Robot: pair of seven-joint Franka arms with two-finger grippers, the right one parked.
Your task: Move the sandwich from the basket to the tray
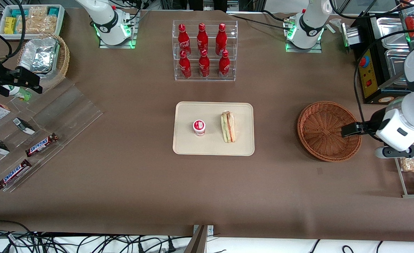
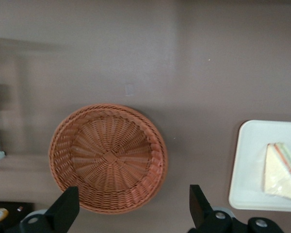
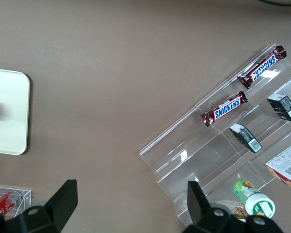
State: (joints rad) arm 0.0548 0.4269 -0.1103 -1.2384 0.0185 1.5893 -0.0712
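Brown tabletop; parted pincer point(image 2: 131, 211) above basket point(image 2: 108, 158).

Sandwich point(image 1: 228, 127) on tray point(image 1: 214, 147); hand point(image 1: 347, 130) above basket point(image 1: 319, 123).

The flat beige rectangular tray point(image 1: 213, 147) is showing a plain, pale surface. The clear-wrapped triangular wedge sandwich point(image 1: 228, 126) is displaying white bread with green, red and orange stripes. The round reddish-brown woven wicker basket point(image 1: 324, 130) is showing a radiating weave. The black two-finger gripper point(image 1: 344, 130) is hovering over the basket's rim, against the brown table point(image 1: 122, 182).
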